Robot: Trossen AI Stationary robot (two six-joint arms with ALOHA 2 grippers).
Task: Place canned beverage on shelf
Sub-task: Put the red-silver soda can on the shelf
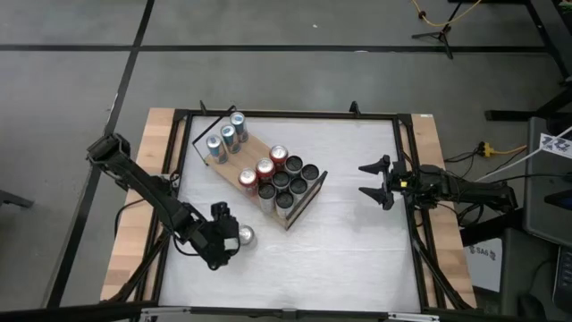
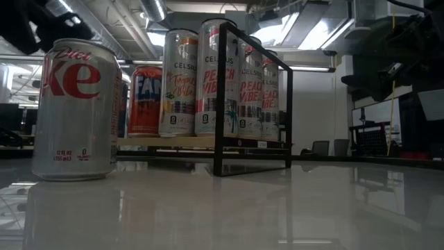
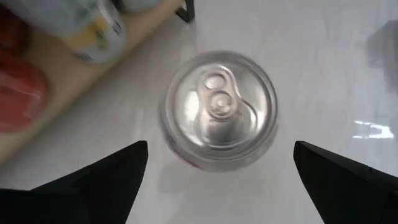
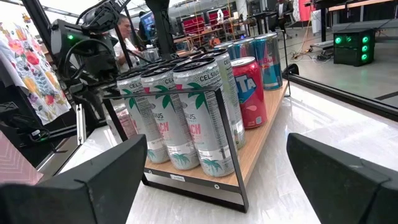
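A silver Diet Coke can [image 1: 246,236] stands upright on its base on the white tabletop, near the front left; it also shows in the low view [image 2: 76,107]. My left gripper [image 1: 231,234] hovers over it, pointing down and open. In the left wrist view its two fingers stand wide on either side of the can's top [image 3: 219,109] without touching it. The shelf [image 1: 234,161], a light-wood board on a black wire frame, lies diagonally at mid-table and carries several cans. My right gripper [image 1: 380,182] is open and empty at the table's right side, facing the shelf [image 4: 261,140].
The shelf holds three silver-blue cans [image 1: 226,136] at its far end, three red cans [image 1: 264,168] in the middle and several Celsius cans [image 1: 290,183] at its near right end. White tabletop lies bare between the loose can and the shelf [image 3: 56,93]. A person shows in the room behind [image 4: 124,26].
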